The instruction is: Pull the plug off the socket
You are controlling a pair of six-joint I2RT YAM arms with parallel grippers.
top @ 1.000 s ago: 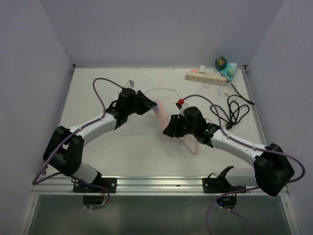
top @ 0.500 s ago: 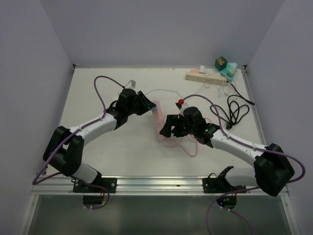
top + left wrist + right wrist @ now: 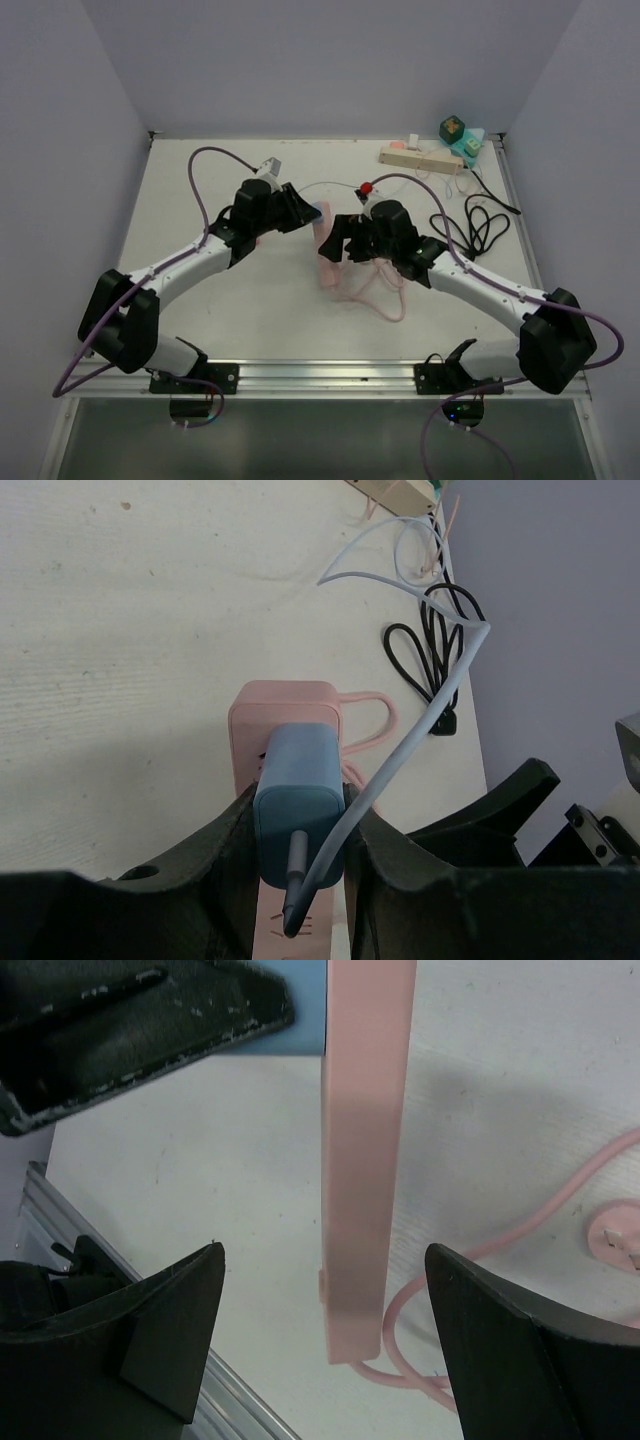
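Top view, centre: pink strip (image 3: pixel 326 258) running down the frame, blue plug (image 3: pixel 315 212) at its upper end, clamped in the left gripper (image 3: pixel 302 216). Right gripper (image 3: pixel 340 242) spread apart astride the strip, lower down.

Left wrist view, lower middle: plug (image 3: pixel 297 780) seated in the strip (image 3: pixel 285 705), pinched between both fingers (image 3: pixel 220 865); grey cable (image 3: pixel 420 715) arcing to upper right.

Right wrist view: strip (image 3: pixel 365 1140) down the middle, fingers (image 3: pixel 165 1330) wide at either side, clear of it; pink cord (image 3: pixel 545 1215) at right.
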